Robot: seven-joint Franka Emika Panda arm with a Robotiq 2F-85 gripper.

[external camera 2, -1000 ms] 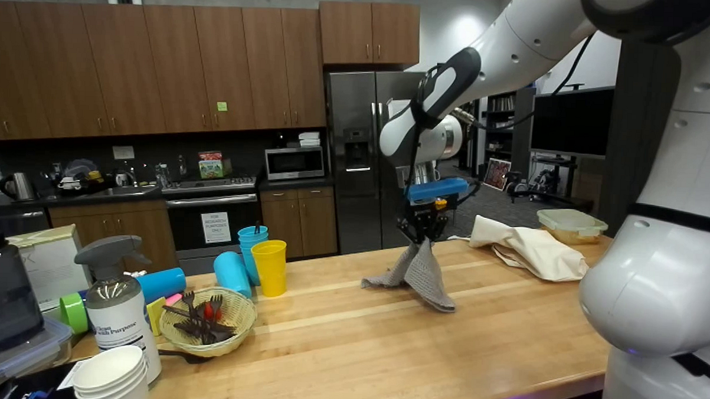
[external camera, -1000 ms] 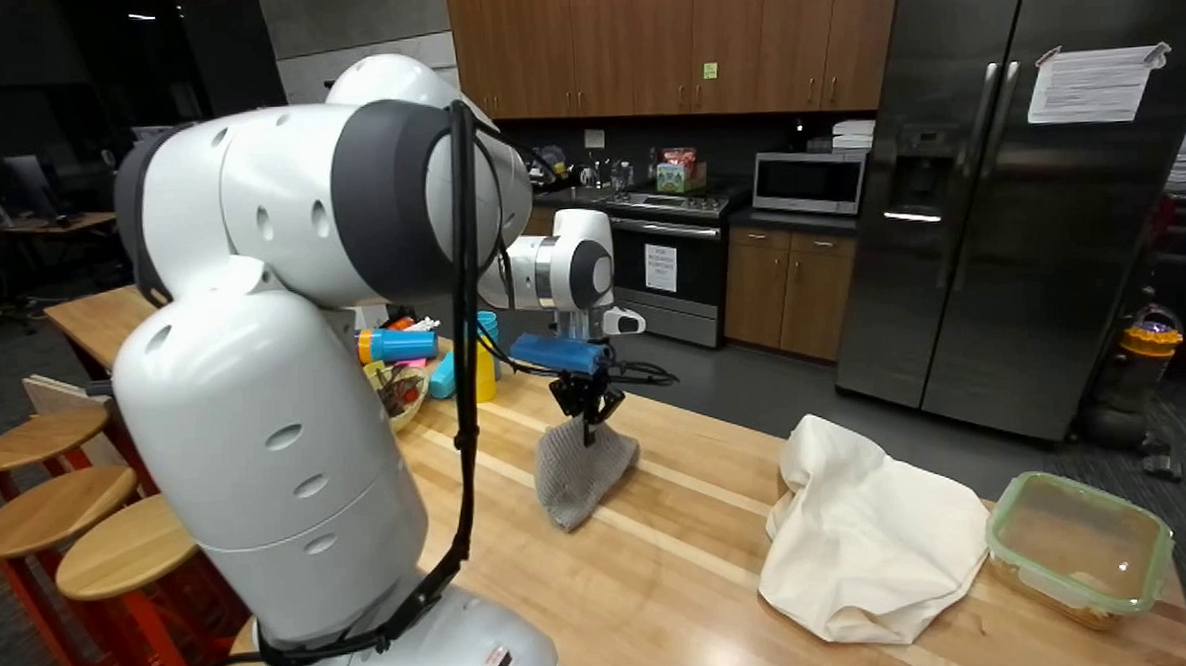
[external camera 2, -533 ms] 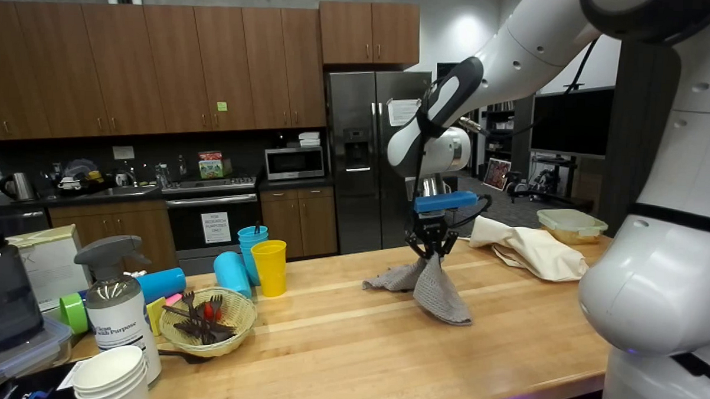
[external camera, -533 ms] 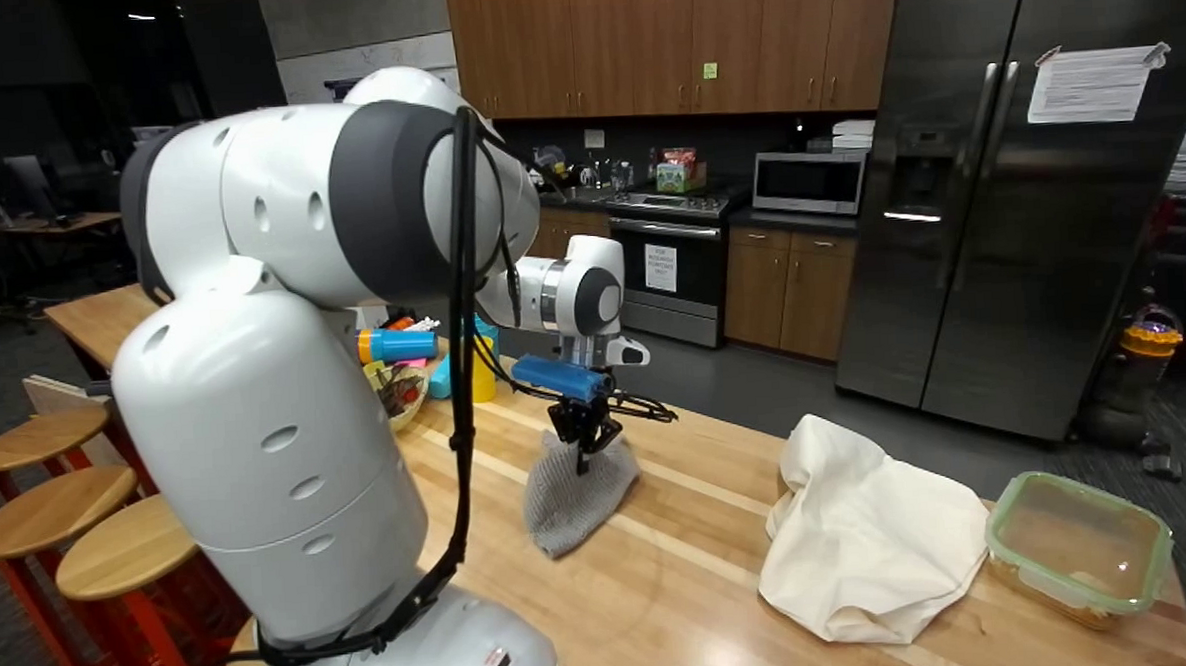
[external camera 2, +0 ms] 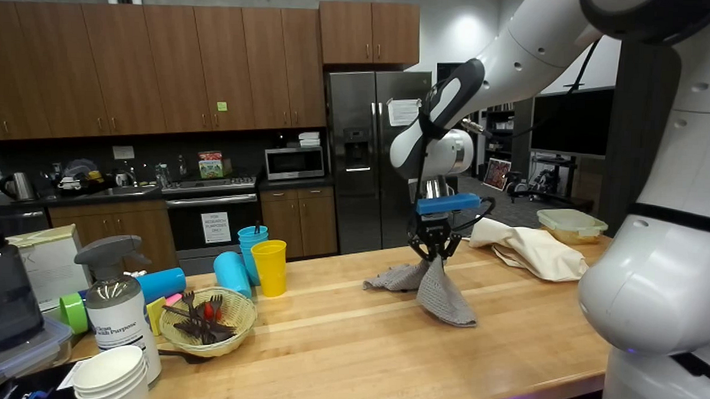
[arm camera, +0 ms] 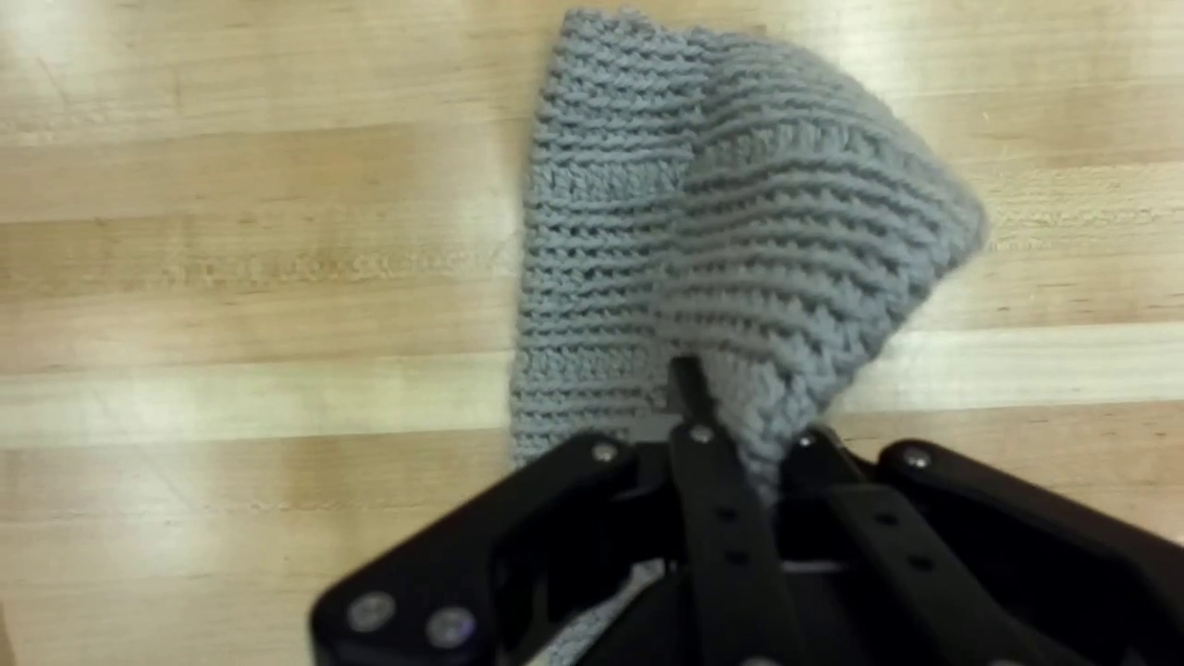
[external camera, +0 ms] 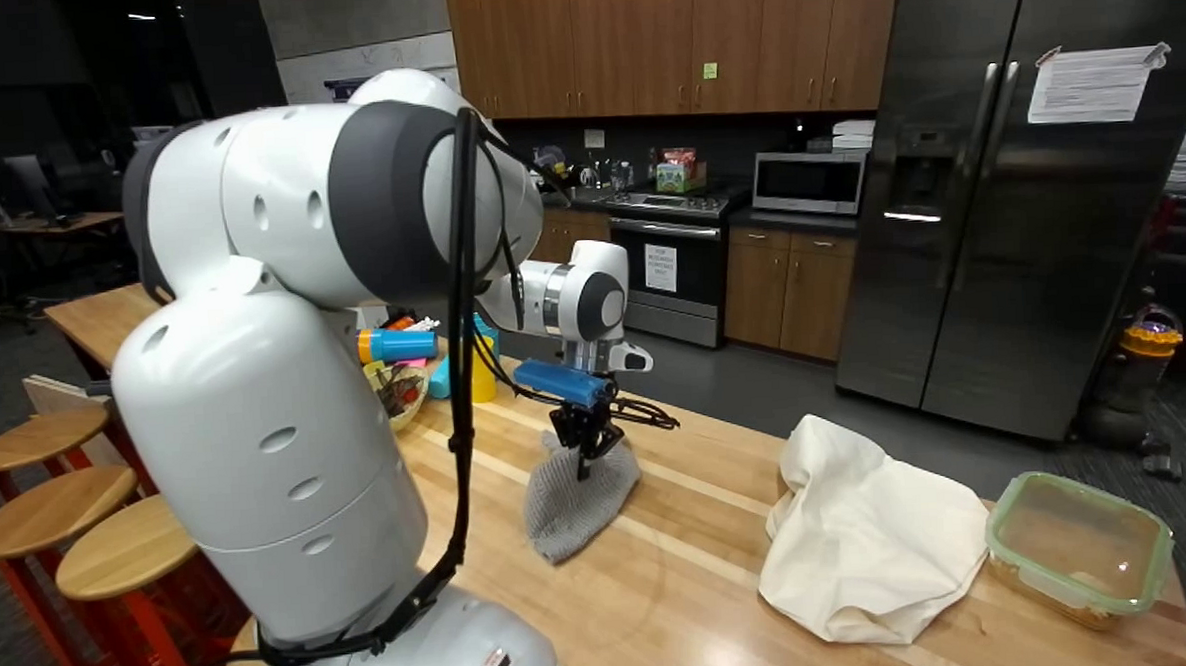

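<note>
Cloth [arm camera: 717,236] between the jaws, partly out of sight

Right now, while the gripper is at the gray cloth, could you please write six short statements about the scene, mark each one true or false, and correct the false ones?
1. The gripper pinches the gray cloth above the tabletop. True.
2. The gray cloth hangs wholly clear of the tabletop. False: part of it lies on the tabletop.
3. The yellow cup stands upright near the wicker basket. True.
4. The wicker basket is empty. False: it holds dark cutlery.
5. The lidded container sits beside the cream fabric. True.
6. The gripper touches the cream fabric. False: the two are apart.
</note>
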